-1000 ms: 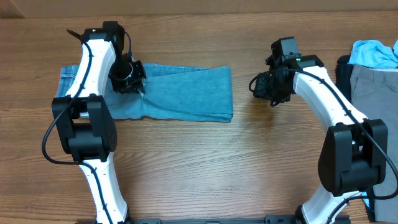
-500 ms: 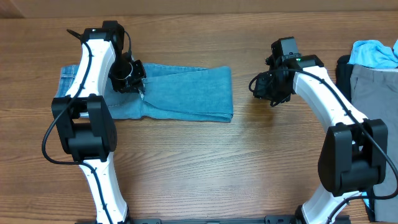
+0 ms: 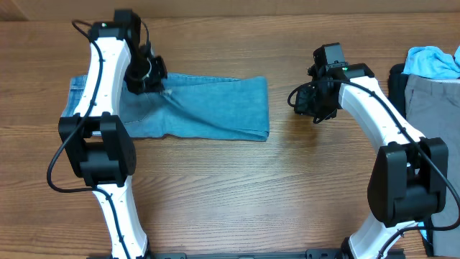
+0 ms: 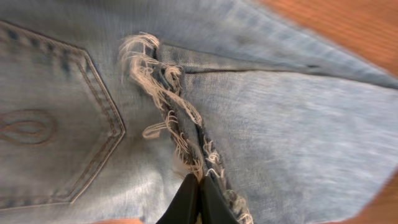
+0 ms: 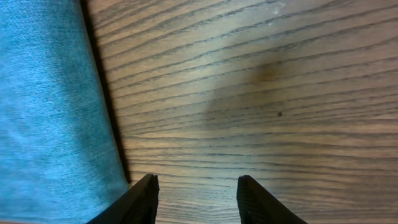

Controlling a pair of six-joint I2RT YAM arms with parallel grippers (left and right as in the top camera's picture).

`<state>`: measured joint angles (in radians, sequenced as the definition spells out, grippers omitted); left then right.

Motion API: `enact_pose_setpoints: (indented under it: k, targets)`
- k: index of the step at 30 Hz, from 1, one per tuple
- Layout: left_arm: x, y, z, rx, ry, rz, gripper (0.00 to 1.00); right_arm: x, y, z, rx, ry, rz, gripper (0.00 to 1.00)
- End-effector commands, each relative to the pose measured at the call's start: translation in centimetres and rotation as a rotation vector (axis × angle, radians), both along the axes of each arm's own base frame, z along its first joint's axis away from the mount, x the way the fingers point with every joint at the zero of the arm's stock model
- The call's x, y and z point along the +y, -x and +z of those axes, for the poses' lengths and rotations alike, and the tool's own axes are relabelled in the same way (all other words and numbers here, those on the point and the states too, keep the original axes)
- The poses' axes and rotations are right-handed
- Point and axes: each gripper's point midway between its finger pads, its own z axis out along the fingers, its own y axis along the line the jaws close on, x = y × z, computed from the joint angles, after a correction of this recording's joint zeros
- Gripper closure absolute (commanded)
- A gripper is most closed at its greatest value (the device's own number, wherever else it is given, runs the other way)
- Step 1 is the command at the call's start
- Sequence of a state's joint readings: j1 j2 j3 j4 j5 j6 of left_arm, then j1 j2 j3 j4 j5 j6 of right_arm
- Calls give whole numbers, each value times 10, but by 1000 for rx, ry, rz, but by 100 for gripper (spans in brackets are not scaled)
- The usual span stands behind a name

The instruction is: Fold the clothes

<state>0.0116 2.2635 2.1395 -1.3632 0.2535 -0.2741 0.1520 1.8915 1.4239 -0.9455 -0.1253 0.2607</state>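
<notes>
Left gripper [image 4: 198,199] clamped, seemingly pinching frayed hem of jeans [image 4: 298,124]

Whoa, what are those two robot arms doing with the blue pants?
They are folding clothes. The faded blue jeans lie in a long folded strip on the wooden table. The left end effector is shut on the frayed hem beside a back pocket, and the denim is tugged into a ridge there. The right end effector is open and empty over bare wood, just beside the strip's right edge. A sky-blue garment and a grey garment lie at the far right.
</notes>
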Motion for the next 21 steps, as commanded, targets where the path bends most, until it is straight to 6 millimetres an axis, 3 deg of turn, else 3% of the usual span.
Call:
enact_pose_setpoints:
  k: [1,4,14,16,17,18,19,21]
  targets:
    - [1,-15,33,-93,-29,-37,96,-4,-1,5,-18,19,0,55]
    - [3,-13,34,-87,-41,-37,96,-4,-2,5,-22,18,0,55]
    - [7,11,-4,39,-113,-53,96,-4,-2,5,-26,17,0,55]
    - [12,16,-5,59,-140,-51,83,-4,-2,5,-25,17,0,55]
    - [16,17,-5,67,-163,-44,57,-4,-2,5,-25,17,0,55]
    - [21,19,-6,75,-191,-29,44,-4,-2,5,-25,17,0,55]
    - [27,20,-4,83,-226,-14,37,-4,-3,6,-28,16,0,55]
    - [33,22,-2,90,-261,8,34,-3,-6,6,-40,11,1,55]
